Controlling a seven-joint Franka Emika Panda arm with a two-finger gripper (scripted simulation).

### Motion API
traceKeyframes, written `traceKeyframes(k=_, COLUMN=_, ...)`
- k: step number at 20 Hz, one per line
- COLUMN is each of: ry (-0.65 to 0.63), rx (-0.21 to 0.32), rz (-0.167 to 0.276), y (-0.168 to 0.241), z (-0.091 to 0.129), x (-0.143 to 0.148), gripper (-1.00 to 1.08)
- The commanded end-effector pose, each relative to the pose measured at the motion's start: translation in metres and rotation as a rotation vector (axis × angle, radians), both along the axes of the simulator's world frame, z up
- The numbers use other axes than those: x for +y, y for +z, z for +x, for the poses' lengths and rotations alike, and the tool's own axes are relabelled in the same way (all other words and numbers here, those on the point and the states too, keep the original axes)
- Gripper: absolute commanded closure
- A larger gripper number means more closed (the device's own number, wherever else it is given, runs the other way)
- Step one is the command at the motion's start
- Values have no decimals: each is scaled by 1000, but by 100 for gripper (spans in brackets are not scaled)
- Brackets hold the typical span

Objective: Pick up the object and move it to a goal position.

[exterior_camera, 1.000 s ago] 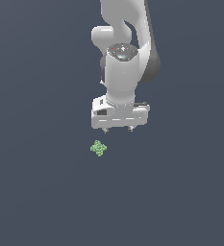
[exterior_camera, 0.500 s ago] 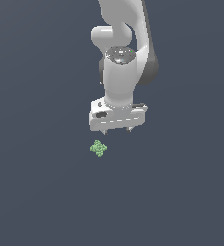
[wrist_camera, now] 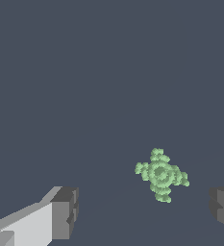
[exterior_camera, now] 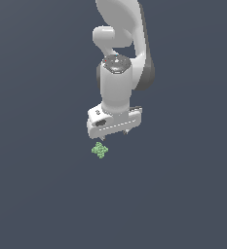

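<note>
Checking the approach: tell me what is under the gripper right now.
Under the open gripper lies the light-green bead cluster on the bare dark floor, between the fingers but untouched. In the exterior view the fingertips show below the gripper body.

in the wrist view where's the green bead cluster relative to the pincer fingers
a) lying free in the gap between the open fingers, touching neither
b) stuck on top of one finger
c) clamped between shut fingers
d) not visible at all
a: in the wrist view the green bead cluster lies on the dark surface between the two spread fingers, with clear space on each side, so the pincer is open and not yet gripping it.
</note>
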State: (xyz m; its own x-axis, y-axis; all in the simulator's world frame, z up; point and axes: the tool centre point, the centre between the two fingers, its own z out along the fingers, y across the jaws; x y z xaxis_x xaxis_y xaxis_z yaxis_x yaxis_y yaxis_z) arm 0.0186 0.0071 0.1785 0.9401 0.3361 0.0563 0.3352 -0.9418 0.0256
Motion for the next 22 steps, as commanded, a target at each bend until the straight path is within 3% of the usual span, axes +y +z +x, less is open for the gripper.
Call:
traceKeyframes(k=1, ry=61, rx=5, rz=-5, y=-6, z=0, x=-5, gripper=-92)
traceKeyframes(k=22, ry=576, rx=42, rz=-29, y=-52, z=-2, x=-44, gripper=-92)
